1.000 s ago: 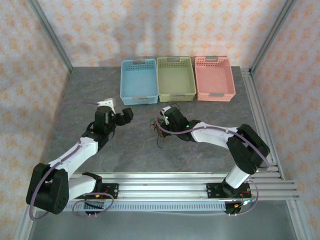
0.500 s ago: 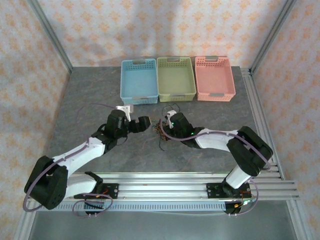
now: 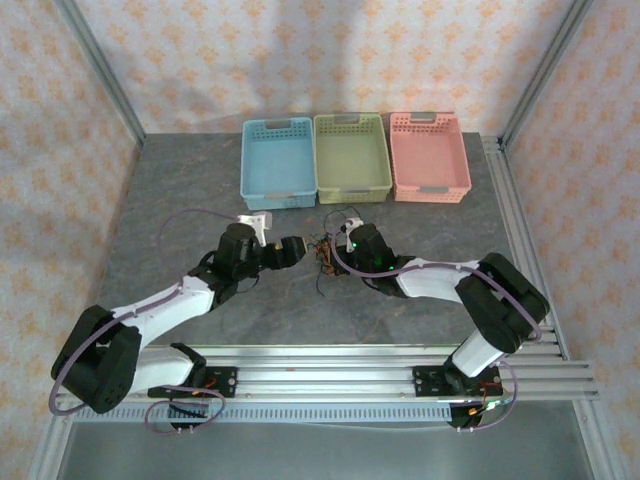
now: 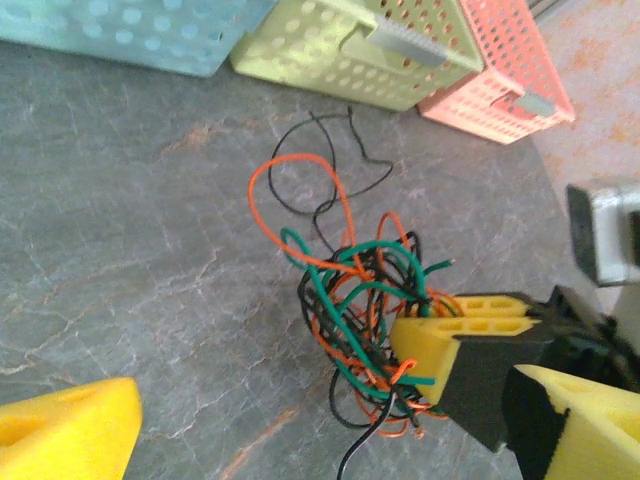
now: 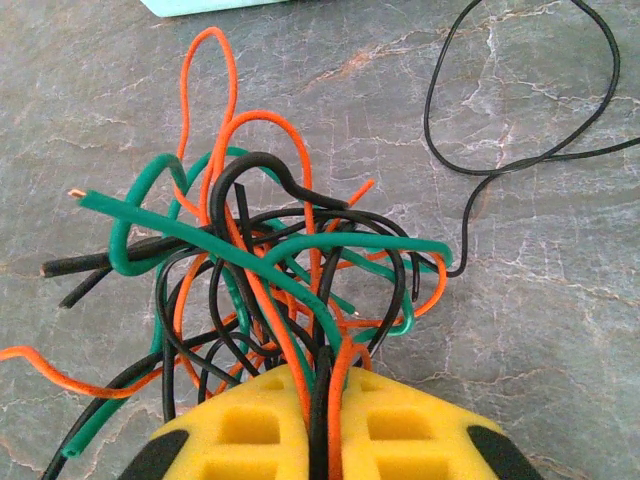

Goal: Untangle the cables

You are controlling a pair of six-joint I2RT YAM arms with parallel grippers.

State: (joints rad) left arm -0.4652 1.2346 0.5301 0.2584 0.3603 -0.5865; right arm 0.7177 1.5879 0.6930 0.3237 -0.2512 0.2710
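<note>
Right gripper (image 5: 320, 405) is pinching the cables (image 5: 270, 250), its fingers nearly closed, and anchoring the tangle on the table (image 3: 180, 200) near the baskets (image 3: 351, 160). Left gripper (image 3: 291, 250) is hovering beside it, wide open and empty, probably positioning to draw one strand free.

Cables (image 5: 290, 280): black, orange, green, all mixed in one bunch. One green end shows copper tip.
Tabletop (image 3: 180, 190): dark grey like stone, thin pale and rusty cracks.
Far edge of tabletop: left basket (image 3: 278, 165) light blue, middle basket (image 3: 352, 160) yellow-green, right basket (image 3: 429, 158) pink. All three have rows of small holes.
Right claw (image 5: 318, 395): yellow, black corners.
Left claw (image 3: 292, 250): yellow pads (image 4: 60, 435), black body.
Arms (image 3: 160, 300): white, black joints, pale purple cords.
Walls (image 3: 300, 60): peach, orange flower shapes in rows.
</note>
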